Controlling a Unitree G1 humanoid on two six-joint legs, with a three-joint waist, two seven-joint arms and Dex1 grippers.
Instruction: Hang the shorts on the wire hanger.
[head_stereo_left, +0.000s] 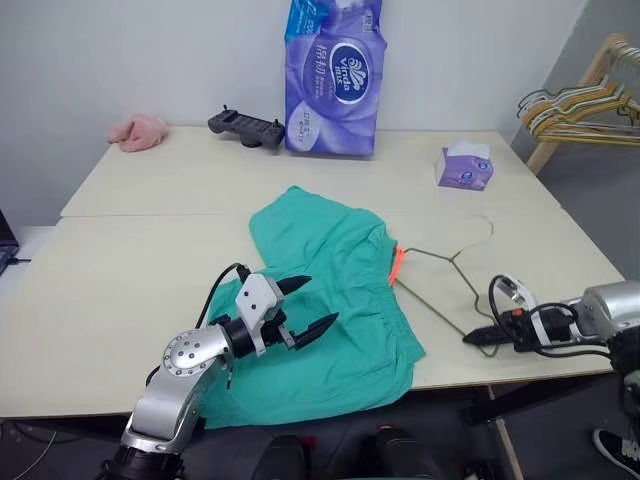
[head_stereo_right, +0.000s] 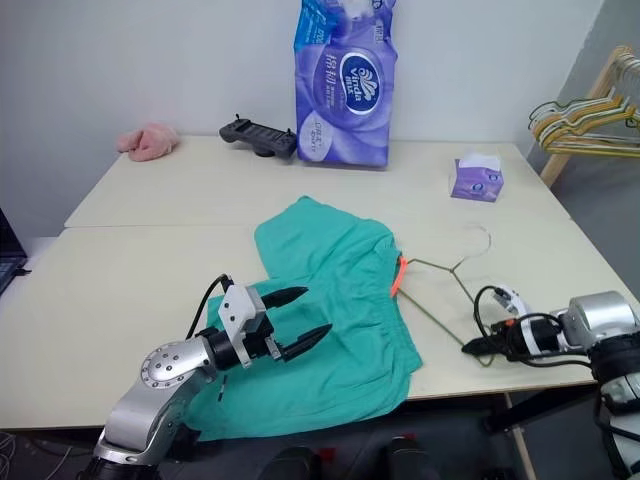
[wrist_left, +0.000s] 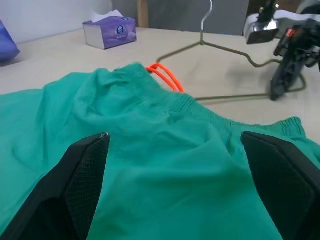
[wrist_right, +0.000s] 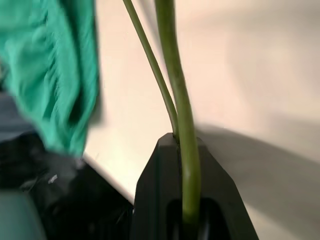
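We found the shorts (head_stereo_left: 335, 305) spread flat on the surface (head_stereo_left: 150, 260), their legs reaching toward the near edge on the left and their gathered waistband facing our right, with the orange drawstring (head_stereo_left: 397, 264) poking out at the waistband's middle. Just beyond that waistband lay the wire hanger (head_stereo_left: 452, 285), flat on the surface, its hook pointing away toward the tissue box (head_stereo_left: 464, 166) and its long bottom bar slanting away from the waistband, its left end already inside it by the drawstring.

Our right end effector (head_stereo_left: 478, 337) was pressed together on the wire hanger at its near corner; the right wrist view showed the olive wire running straight up out of the closed jaws. Our left end effector (head_stereo_left: 305, 305) hovered over the middle of the shorts with its fingers (wrist_left: 82, 182) spread wide, holding nothing, pointing across the cloth toward the waistband and the hanger beyond.

We judged that the coming move turned on this: the waistband opening lay to the left of the held hanger, with the hanger's far arm already inside, and its near corner would still have to go into the shorts, or the cloth be lifted toward it. The left end effector was well placed to pinch the waistband.
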